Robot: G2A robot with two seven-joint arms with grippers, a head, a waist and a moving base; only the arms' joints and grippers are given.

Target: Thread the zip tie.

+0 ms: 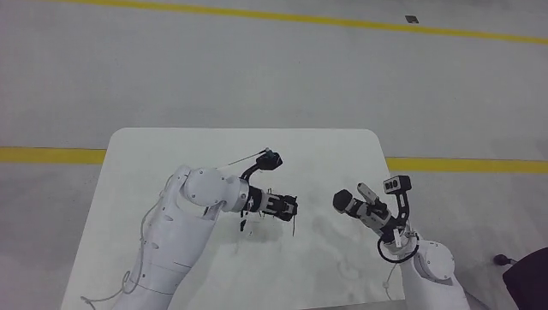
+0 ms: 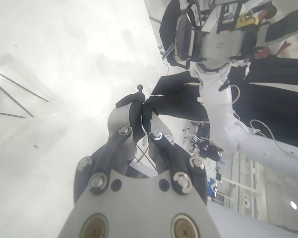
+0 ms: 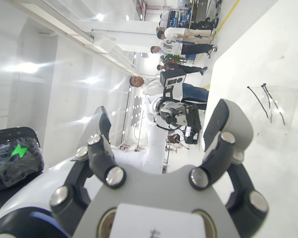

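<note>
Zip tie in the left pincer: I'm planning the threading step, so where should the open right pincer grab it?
Probably by the long free tail of the zip tie, near its tip, approached from the right pincer side, pads across the strap. The shut left pincer leaves only a short head stub past its fingertips, too little to pinch.

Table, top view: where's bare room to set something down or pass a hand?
Free: the far right corner of the table, beyond the right tool; its far left corner; the near strip between the arms. Crowded: the middle, where the left tool, shut on the zip tie, faces the open right tool, and the spare zip ties beneath the left tool.
</note>
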